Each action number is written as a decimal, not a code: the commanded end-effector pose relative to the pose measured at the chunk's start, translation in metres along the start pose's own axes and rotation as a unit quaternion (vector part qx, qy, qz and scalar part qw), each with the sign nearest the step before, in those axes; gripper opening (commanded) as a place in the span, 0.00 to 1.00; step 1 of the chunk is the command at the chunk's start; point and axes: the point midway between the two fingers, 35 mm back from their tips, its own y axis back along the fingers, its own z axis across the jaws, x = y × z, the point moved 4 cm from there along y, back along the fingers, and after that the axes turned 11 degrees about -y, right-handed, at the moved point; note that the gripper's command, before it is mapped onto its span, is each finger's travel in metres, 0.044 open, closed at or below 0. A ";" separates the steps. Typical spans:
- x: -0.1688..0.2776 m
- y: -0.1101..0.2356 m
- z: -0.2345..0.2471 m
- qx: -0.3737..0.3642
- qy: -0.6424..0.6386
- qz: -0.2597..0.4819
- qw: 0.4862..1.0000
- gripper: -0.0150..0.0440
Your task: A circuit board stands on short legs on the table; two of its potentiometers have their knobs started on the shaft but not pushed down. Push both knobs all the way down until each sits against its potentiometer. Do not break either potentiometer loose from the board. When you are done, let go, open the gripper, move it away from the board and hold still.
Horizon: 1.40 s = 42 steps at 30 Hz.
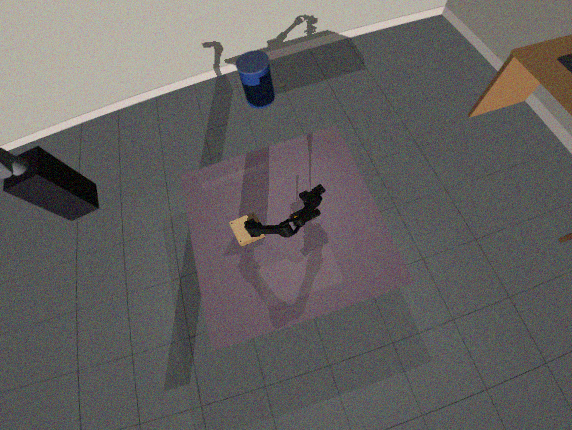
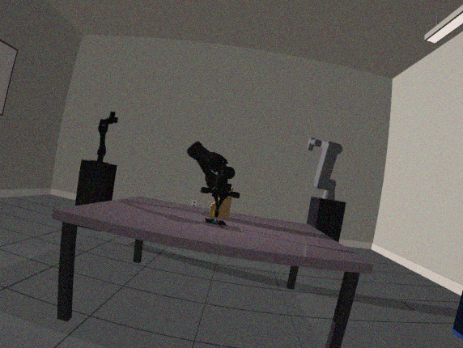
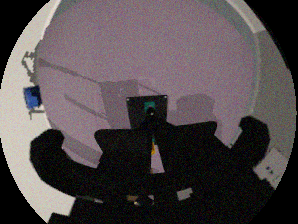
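One arm is all I have, and it reaches out over the purple surface [image 1: 350, 240] from left of its middle toward the right, bending down at the end so that my gripper [image 1: 248, 226] hangs over the circuit board [image 1: 239, 234]. The board is the small dark plate with a teal part under my gripper, to the right of the tan square that is my arm's base. Seen from above, the base's sides sit slightly turned against the surface's edges, one corner pointing toward the far left; being square, it shows me no clear long axis.

My gripper is clenched tight, fingers together, with nothing between them. In the exterior view it points almost straight down, its closed tip [image 2: 217, 214] coming to a dark low piece [image 2: 215, 221] on the surface; I cannot tell whether the two touch. A tan-yellow block [image 2: 223, 207] shows just behind the fingers there.

From my wrist view, the dark mass of the gripper [image 3: 152, 137] fills the lower half. Just beyond it sits a small dark square part with a teal face [image 3: 148, 107], and a thin teal and pale sliver runs down between the finger bodies. Which knob is under my gripper, and how far down it sits, is too blurred for me to say.
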 end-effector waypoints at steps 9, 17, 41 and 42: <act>-0.002 -0.020 -0.003 0.002 -0.010 0.008 1.000 0.25; -0.002 -0.022 -0.003 0.002 -0.010 0.008 1.000 0.25; -0.002 -0.028 -0.003 0.002 -0.010 0.008 1.000 0.25; -0.002 -0.028 -0.003 0.002 -0.010 0.008 1.000 0.25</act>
